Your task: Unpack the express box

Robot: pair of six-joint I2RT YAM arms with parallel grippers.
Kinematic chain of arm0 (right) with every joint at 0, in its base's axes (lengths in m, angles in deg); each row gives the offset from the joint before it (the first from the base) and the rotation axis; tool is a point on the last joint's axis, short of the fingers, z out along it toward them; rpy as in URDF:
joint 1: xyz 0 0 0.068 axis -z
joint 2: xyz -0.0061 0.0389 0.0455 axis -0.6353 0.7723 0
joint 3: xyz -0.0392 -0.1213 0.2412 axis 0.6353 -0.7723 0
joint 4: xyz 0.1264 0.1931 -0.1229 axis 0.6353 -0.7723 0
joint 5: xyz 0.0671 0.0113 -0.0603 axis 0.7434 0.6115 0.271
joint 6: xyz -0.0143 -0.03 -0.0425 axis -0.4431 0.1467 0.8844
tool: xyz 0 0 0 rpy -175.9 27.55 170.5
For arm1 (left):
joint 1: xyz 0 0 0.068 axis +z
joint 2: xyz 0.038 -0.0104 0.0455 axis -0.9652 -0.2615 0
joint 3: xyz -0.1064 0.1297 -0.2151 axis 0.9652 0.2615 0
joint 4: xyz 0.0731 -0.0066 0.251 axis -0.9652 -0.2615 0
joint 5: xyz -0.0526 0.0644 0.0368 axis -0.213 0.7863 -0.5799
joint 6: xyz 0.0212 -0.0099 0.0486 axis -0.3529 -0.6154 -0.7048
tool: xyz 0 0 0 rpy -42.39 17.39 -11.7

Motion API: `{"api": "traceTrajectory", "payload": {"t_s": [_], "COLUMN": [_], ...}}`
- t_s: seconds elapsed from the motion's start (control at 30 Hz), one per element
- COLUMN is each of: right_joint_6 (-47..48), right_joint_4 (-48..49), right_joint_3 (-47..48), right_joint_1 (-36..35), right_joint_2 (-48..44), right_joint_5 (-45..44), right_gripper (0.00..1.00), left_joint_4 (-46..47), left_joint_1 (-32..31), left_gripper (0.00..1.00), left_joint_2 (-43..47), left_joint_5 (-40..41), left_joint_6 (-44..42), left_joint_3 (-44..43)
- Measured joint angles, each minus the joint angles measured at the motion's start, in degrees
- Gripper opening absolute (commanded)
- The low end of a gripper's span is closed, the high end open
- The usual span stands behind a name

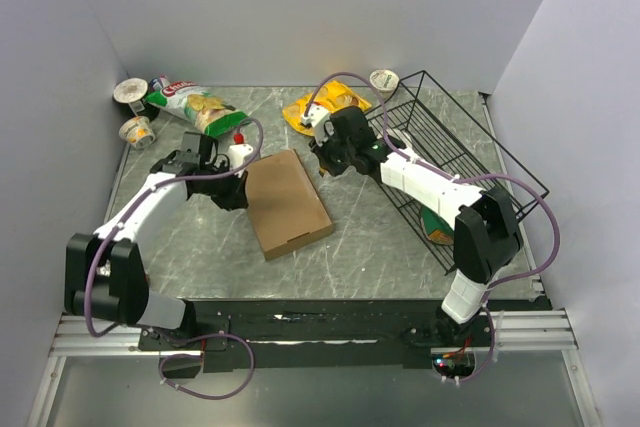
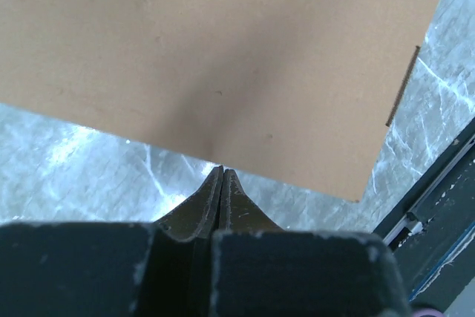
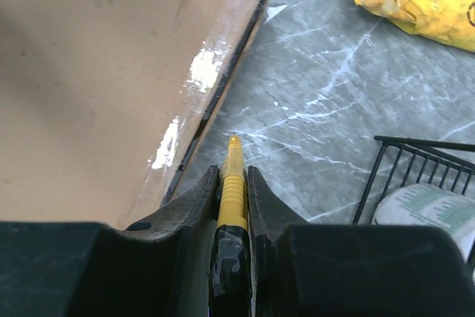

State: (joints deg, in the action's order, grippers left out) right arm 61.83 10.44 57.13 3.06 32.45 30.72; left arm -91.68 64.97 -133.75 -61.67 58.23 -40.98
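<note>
Flat rectangular brown cardboard express box (image 1: pixel 288 203), lid down, lying flat mid-table between both arms

Left gripper (image 2: pixel 223 172): fingers pressed together and holding nothing, tips at one box edge, contact uncertain. Right gripper (image 3: pixel 233 174): fingers pinching a slim yellow ribbed tool (image 3: pixel 234 150), its tip just beside the opposite side seam, above the grey marbled table (image 3: pixel 334 109). Hazards, judged: box skids or pivots under the tool's push, having only a narrow brace; tool twists in the pinch and misses the seam, scraping the tabletop; too deep an entry damages contents
</note>
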Motion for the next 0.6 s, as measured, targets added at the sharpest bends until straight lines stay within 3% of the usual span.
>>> {"api": "traceTrajectory", "payload": {"t_s": [0.27, 0.6], "right_joint_6": [0.6, 1.0], "right_joint_4": [0.4, 0.7], "right_joint_3": [0.0, -0.9], "right_joint_1": [0.3, 0.7], "right_joint_2": [0.0, 0.0], "right_joint_5": [-0.9, -1.9], "right_gripper": [0.0, 0.0], "left_joint_4": [0.5, 1.3], "left_joint_1": [-0.1, -0.1], "left_gripper": [0.01, 0.01], "left_joint_2": [-6.7, -7.8], "left_joint_5": [-0.6, -0.5], "left_joint_6": [0.1, -0.2], "left_joint_3": [-0.7, -0.2]}}
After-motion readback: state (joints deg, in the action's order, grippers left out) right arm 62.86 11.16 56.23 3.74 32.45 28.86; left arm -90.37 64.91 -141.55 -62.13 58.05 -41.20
